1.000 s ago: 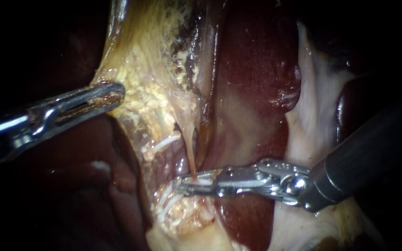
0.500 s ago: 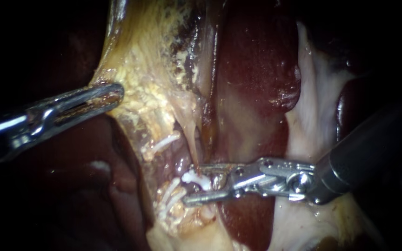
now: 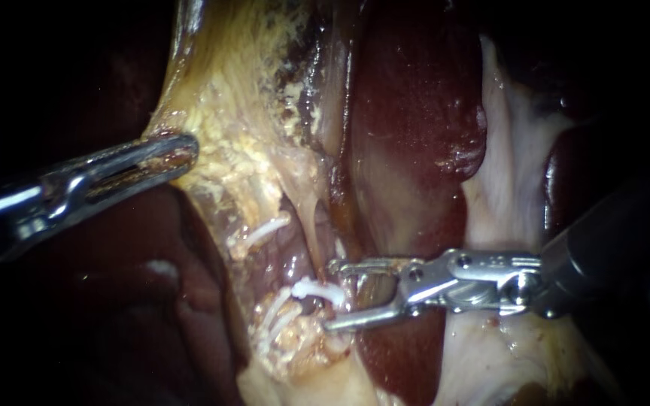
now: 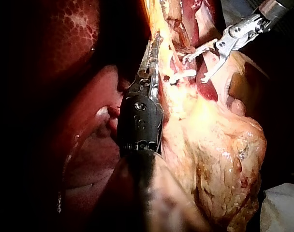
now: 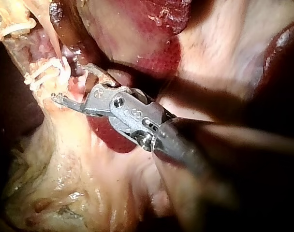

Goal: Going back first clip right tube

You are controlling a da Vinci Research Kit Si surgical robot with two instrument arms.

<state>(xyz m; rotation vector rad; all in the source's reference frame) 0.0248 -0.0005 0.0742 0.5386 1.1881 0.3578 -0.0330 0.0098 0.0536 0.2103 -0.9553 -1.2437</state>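
Right instrument [image 3: 329, 296]: our jaws stand wide open and hold nothing. The gap faces the clip.

White clip [image 3: 314, 289]: just ahead of the open jaw tips, at the mouth of the gap, and not gripped. It sits across the right tube [image 3: 311, 240], a thin pale strand that runs up and away from the jaws into the fatty tissue [image 3: 220, 150].

Beside the clip, further from our jaws, are more white clips [image 3: 263, 231] on the neighbouring strands. We cannot tell what they close.

Left instrument [image 3: 186, 149]: well apart from the right jaws. Its jaws lie together on the edge of the fatty tissue and hold it stretched.

Liver [image 3: 415, 98]: dark red, behind and beyond everything.

Handling, as we judge it:
- The tube is soft, wet and thin, so it would tear or slip easily.
- The clip is light and stiff, and a knock from a jaw could shift it.
- We would not take hold of either. If a hold is needed, take the fatty tissue beside the tube.
- The jaws should leave straight along the shaft with the tips clear of the clip.
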